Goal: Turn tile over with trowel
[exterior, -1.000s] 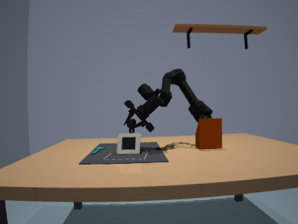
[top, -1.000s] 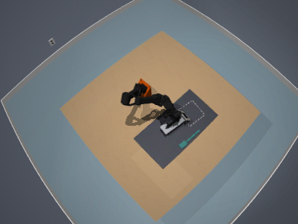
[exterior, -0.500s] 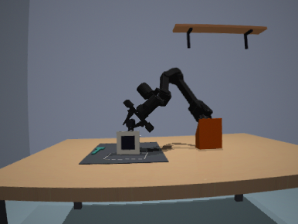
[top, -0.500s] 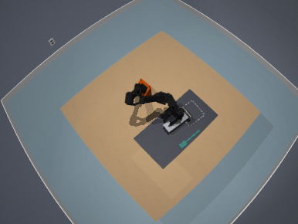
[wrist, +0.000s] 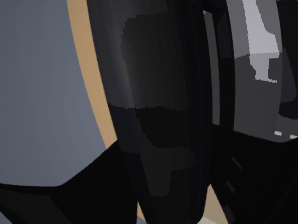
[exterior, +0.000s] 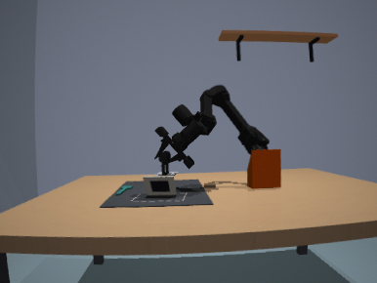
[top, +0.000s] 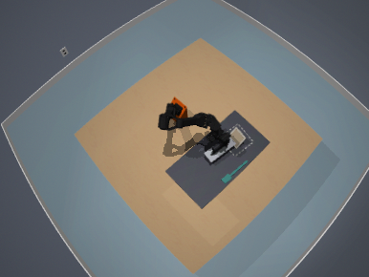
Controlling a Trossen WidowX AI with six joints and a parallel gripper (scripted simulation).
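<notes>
Wood-topped table (top: 139,119) (exterior: 220,215), dark legs beneath. Plain grey-blue wall (exterior: 122,59) behind table. Wooden shelf (exterior: 278,36) on wall above table, two black brackets. Pale blue floor (top: 62,124) around table. Small outlet plate (top: 64,52) beyond floor edge, well apart from table. Soft shadow on floor beside table.

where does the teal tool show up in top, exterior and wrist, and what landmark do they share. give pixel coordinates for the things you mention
Top: the teal tool (top: 234,172) (exterior: 124,189) lies right of centre, below the middle, slanting up to the right.
Exterior: left of centre, below mid-height.
Wrist: not in it.
Shared landmark: the tan table top (top: 119,119) (exterior: 293,210) (wrist: 85,50), a thin curved strip left of centre in the wrist view.
</notes>
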